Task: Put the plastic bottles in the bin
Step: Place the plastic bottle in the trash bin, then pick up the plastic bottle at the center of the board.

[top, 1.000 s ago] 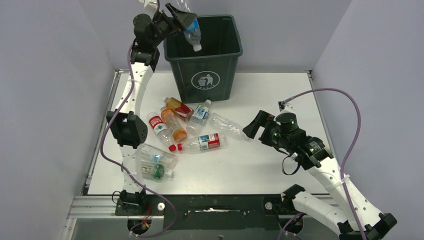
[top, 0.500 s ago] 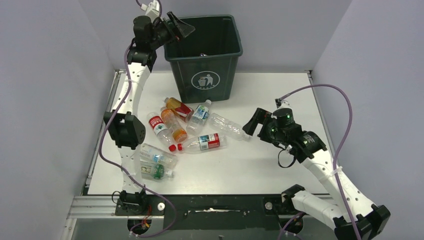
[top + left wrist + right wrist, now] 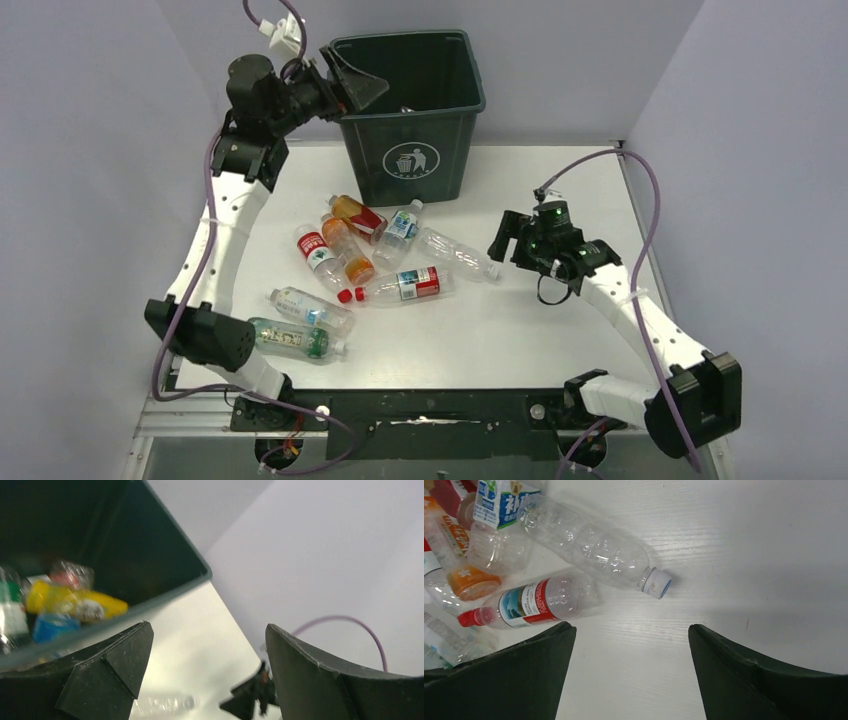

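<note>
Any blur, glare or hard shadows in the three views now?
Left wrist: soft and smeared; the bottles inside the bin read as colour blobs. Right wrist: sharp; the clear bottle is crisp, with soft shadow on the table ahead of the fingers. Top external: evenly lit, no strong glare.

The bin (image 3: 410,150) is hard dark green plastic, smooth, with a soft shine. The bottles (image 3: 589,547) are thin clear plastic, glossy and ribbed, and their labels (image 3: 526,602) look like shiny printed film. The table (image 3: 749,555) is white and matt, with a fine grain like painted wood. The fingers (image 3: 107,670) of the left gripper (image 3: 208,630) and of the right gripper (image 3: 631,630) are black matt plastic, finely rough. The rail (image 3: 190,408) is dull silver metal.
</note>
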Controlling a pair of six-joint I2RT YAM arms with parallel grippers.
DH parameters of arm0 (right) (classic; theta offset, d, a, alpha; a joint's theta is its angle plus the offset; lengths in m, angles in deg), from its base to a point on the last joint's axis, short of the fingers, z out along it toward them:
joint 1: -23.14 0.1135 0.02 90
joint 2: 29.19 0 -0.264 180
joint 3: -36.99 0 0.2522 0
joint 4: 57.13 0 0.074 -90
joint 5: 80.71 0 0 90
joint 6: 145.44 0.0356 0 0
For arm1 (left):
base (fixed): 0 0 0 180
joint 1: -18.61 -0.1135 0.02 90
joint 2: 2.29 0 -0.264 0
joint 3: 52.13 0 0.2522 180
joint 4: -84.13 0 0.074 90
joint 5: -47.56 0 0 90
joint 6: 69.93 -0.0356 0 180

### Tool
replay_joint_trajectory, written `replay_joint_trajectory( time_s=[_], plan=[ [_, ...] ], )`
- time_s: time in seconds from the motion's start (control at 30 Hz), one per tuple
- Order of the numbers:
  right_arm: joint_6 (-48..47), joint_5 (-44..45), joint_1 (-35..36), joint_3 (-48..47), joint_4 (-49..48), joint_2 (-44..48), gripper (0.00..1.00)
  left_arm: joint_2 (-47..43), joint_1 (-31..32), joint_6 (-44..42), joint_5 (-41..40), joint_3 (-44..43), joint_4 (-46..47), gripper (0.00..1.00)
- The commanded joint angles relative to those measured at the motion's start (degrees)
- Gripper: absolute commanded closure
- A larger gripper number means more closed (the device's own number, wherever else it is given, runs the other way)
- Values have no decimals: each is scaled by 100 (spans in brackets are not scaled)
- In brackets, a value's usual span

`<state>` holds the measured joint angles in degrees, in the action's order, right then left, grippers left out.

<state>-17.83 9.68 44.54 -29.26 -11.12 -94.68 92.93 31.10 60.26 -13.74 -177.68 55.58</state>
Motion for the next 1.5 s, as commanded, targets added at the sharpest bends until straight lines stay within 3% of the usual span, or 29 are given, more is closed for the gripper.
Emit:
replay_joint_trajectory(
  time_s=[0.0, 0.23, 0.43, 0.6, 1.47],
  plan=[
    [-641, 10, -8, -91, -552, -406, 16, -872, 351, -112, 81, 1433, 229, 16],
    [-899, 40, -39, 276, -1068, -785, 23, -1981, 896, -39, -160, 3625, 366, 16],
    [-1294, 209, -32, 131, -1248, -1303, 28, -2661, 1106, 44, -333, 4604, 255, 16],
    [-1605, 355, -45, 134, -1380, -1624, 37, -3025, 1142, -19, -417, 4805, 19, 16],
    [-2045, -327, 178, 313, -2065, -2245, 43, -2967, 1233, -72, -279, 5027, -27, 16]
  ],
)
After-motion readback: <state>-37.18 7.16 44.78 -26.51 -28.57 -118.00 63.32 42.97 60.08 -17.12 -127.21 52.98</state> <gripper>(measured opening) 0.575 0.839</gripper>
